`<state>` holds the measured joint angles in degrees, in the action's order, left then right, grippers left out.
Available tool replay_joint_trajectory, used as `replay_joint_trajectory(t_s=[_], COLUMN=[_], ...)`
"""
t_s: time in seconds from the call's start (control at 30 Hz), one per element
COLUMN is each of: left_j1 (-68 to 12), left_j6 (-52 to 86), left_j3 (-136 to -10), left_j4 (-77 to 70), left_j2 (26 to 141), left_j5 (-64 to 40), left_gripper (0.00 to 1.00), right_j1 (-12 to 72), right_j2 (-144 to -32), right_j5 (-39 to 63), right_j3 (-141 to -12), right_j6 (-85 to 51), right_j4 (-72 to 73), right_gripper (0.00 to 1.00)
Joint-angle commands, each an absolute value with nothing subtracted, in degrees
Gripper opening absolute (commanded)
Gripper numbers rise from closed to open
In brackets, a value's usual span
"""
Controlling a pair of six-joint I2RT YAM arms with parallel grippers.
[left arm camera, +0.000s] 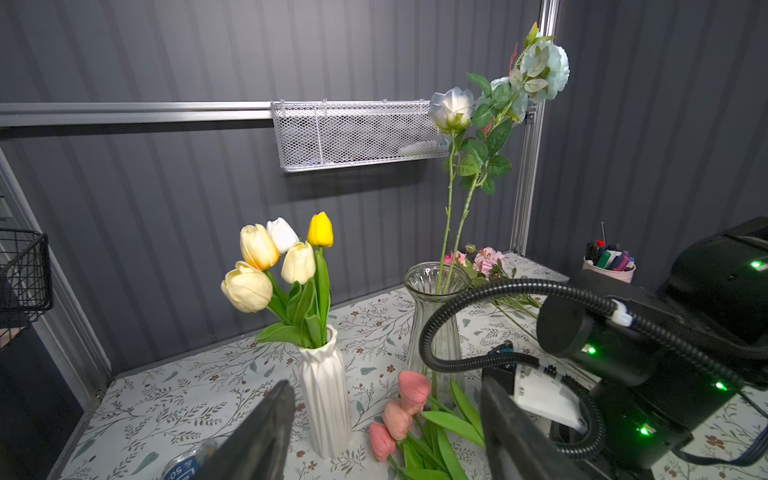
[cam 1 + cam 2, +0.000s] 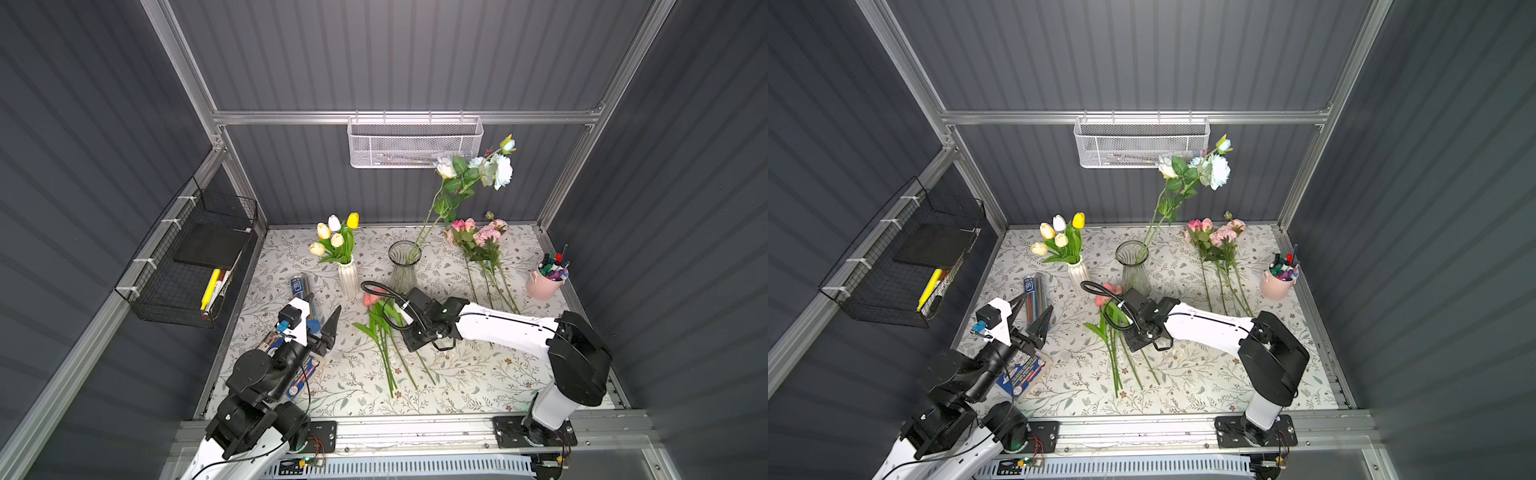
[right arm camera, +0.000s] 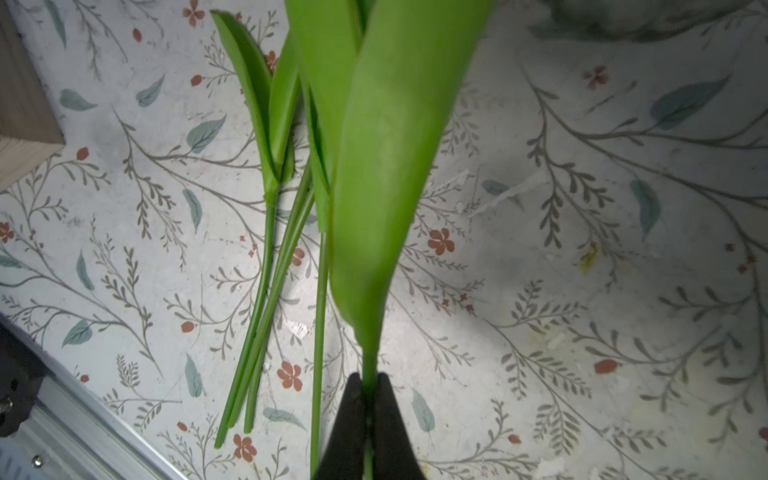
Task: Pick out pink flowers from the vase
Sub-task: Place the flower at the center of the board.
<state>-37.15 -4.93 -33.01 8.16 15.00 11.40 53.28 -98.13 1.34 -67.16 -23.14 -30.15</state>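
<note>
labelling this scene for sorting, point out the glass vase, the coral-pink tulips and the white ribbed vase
glass vase point(image 2: 401, 272): a top view, on its ribbed wall
coral-pink tulips point(image 1: 413, 388): left wrist view, on the bloom nearest the glass vase
white ribbed vase point(image 1: 325, 399): left wrist view, on the middle of its body

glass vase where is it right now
In both top views the glass vase stands mid-table toward the back, right of the white vase, with pink tulips just in front.
</note>
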Motion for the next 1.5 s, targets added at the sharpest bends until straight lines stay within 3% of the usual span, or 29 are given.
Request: replay_joint_trajectory(t_s=[0.0, 0.33, 0.43, 0.73, 0.97, 1.47], left_j1=[-37.27, -37.27, -37.27, -37.27, -37.26, -37.27], left_j6=[-6.15, -6.50, -6.50, -6.30, -5.72, -5.54], left_j3=[-32.43, -32.07, -32.05, -32.00, -32.00, -31.82], left_j4=[7.91, 7.21, 7.12, 7.12, 6.77, 6.42], left_j2=[14.77, 14.71, 14.77, 15.02, 16.08, 17.71], left_j5=[11.91, 10.99, 10.66, 10.54, 10.02, 9.23], left_gripper=[0.72, 0.72, 0.72, 0.72, 0.73, 0.73], right_j1=[52.22, 50.80, 50.79, 50.78, 50.80, 50.80], right_j2=[-100.18, -105.01, -106.06, -107.90, -106.91, -100.14], right_j5=[0.55, 7.01, 7.19, 8.75, 7.15, 5.75], right_j3=[-69.61, -72.15, -72.85, -73.82, -73.73, -68.25], right_j6=[-26.19, -25.41, -25.42, -25.14, -25.53, -25.76], right_j4=[-31.78, -32.56, -33.15, -33.56, -34.05, -29.38], right_gripper=[0.00, 0.00, 0.07, 0.10, 0.28, 0.35])
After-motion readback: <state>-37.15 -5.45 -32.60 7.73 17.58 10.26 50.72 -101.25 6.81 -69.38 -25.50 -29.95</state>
